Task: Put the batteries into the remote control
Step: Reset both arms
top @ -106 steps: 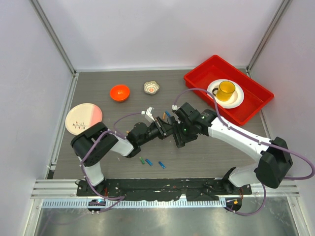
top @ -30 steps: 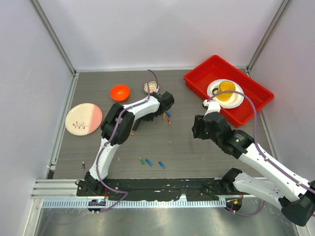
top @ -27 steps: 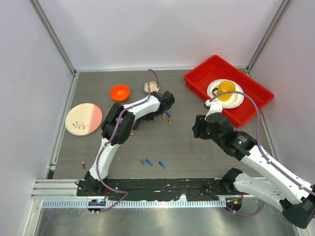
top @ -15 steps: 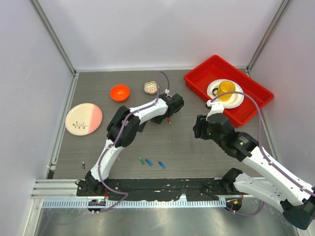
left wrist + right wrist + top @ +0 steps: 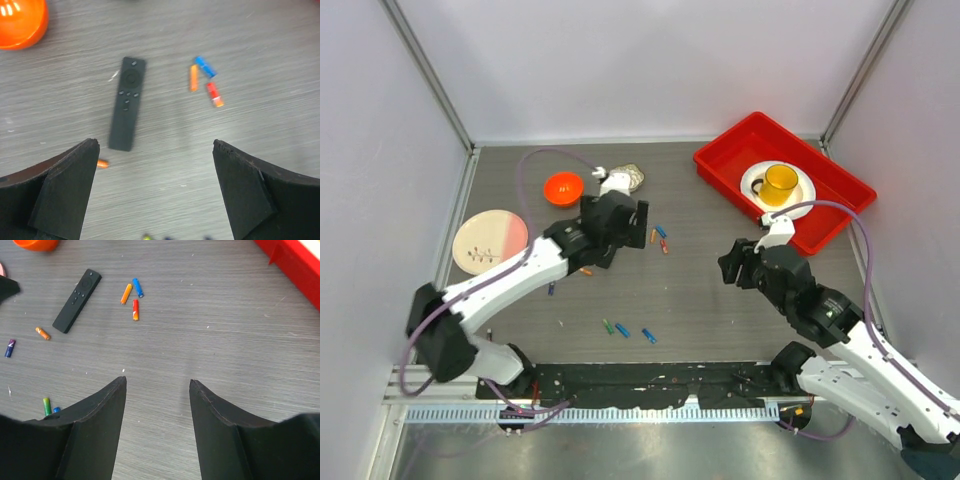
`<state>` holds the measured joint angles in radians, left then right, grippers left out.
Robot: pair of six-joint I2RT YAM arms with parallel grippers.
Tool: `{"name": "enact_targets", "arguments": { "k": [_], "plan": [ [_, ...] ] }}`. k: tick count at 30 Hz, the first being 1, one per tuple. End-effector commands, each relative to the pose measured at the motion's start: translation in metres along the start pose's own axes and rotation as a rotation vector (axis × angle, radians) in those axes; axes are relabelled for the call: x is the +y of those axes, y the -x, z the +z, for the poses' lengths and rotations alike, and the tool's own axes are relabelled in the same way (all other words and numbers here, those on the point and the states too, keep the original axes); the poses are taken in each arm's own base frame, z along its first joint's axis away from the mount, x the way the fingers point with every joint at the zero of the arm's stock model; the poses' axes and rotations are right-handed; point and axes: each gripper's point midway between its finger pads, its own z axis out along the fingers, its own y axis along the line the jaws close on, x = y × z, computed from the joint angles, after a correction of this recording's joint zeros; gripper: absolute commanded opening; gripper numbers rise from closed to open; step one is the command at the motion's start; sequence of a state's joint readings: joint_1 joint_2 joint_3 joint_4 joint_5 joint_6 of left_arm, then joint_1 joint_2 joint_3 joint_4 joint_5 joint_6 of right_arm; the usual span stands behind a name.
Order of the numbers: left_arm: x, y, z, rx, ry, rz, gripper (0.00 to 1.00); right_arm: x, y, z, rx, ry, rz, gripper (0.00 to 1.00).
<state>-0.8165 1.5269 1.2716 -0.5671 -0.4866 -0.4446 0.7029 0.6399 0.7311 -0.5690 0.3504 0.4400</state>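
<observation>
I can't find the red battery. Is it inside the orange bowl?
No, the red battery lies on the table to the right of the remote, well apart from the bowl.

My left tool: pulled back from beside the three clustered batteries, now hanging over the remote (jaws spread wide).
My left arm: no longer stretched straight; elbow swung out toward the left edge.
My right tool: backed off from the centre, rightward.

Grey wood-grain tabletop, plain pale lilac walls, aluminium corner posts.
</observation>
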Motion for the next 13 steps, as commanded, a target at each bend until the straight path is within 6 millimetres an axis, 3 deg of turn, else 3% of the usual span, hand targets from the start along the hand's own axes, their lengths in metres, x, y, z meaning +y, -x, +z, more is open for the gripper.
{"name": "enact_targets", "arguments": {
  "k": [1, 4, 7, 12, 13],
  "plan": [
    [-0.027, 0.007, -0.007, -0.113, -0.169, -0.328, 1.00, 0.018, -0.004, 0.010, 0.008, 0.071, 0.064, 0.59],
    [-0.028, -0.018, -0.013, 0.013, -0.187, -0.258, 1.00, 0.027, -0.015, 0.016, 0.025, 0.121, 0.088, 0.59],
    [-0.021, -0.037, -0.018, 0.018, -0.194, -0.286, 1.00, 0.032, -0.011, 0.016, 0.006, 0.152, 0.102, 0.59],
    [-0.009, -0.036, -0.031, -0.085, -0.242, -0.383, 1.00, 0.032, -0.006, 0.016, -0.013, 0.148, 0.106, 0.59],
    [0.000, -0.037, -0.034, -0.107, -0.215, -0.405, 1.00, 0.031, -0.007, 0.016, -0.013, 0.145, 0.104, 0.59]
  ]
}}
